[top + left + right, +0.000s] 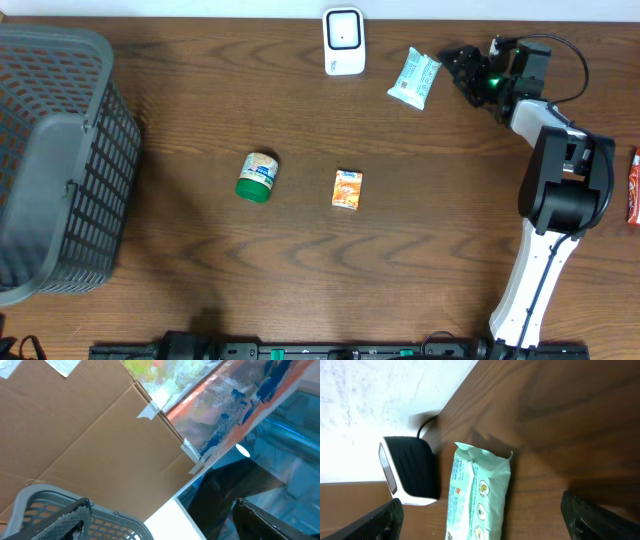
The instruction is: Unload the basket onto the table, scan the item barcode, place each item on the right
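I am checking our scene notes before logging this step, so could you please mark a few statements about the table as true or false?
1. The pale green packet lies on the table, right of the scanner. True.
2. The right gripper is shut on the packet. False: its jaws stand open, clear of the packet.
3. The orange box sits inside the basket. False: it lies on the table.
4. The green-lidded jar lies left of the orange box. True.

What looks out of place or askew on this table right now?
The green-capped jar lies on its side, left of the orange box. The mint-green packet sits at a slant beside the scanner. Nothing looks spilled or damaged.
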`<control>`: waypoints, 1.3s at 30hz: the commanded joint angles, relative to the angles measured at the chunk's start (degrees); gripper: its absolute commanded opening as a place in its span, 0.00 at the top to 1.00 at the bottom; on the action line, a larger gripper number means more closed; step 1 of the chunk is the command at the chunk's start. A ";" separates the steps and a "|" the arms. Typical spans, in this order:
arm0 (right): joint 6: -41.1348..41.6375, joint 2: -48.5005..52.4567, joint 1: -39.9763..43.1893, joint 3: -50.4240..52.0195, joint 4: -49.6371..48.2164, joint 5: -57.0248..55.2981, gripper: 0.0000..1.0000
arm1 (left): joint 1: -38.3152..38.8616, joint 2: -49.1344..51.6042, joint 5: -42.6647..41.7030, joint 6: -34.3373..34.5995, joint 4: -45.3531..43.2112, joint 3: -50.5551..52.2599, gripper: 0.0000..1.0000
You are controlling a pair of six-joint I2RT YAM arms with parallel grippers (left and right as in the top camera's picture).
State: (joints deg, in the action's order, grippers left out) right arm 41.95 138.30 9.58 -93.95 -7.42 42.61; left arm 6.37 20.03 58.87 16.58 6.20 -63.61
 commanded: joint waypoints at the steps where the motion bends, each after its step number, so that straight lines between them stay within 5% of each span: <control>1: 1.20 2.54 -1.95 -0.15 0.72 -4.48 0.02 | -0.35 0.00 -1.46 0.28 -0.07 0.83 0.10; 19: 2.36 12.94 -3.85 -1.64 0.79 -5.55 0.04 | -0.35 0.00 -1.44 0.28 -0.09 0.83 0.10; 28: -4.98 14.67 -5.62 -1.64 11.08 -9.11 0.07 | -0.35 0.00 -1.44 0.26 -0.09 0.83 0.10; 35: -14.69 14.78 -7.26 -1.62 22.86 -17.92 0.27 | -0.35 0.00 -1.44 0.26 -0.11 0.83 0.09; 38: -15.45 15.02 -7.56 -1.62 23.02 -18.01 0.49 | -0.35 0.00 -1.44 0.28 -0.11 0.83 0.10; 39: -15.12 15.06 -7.54 -1.62 22.97 -18.18 0.63 | -0.35 0.00 -1.44 0.28 -0.11 0.83 0.10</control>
State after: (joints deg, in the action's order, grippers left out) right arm 27.44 142.15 3.77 -102.48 9.85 33.93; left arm 6.37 20.03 58.13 16.58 6.22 -63.00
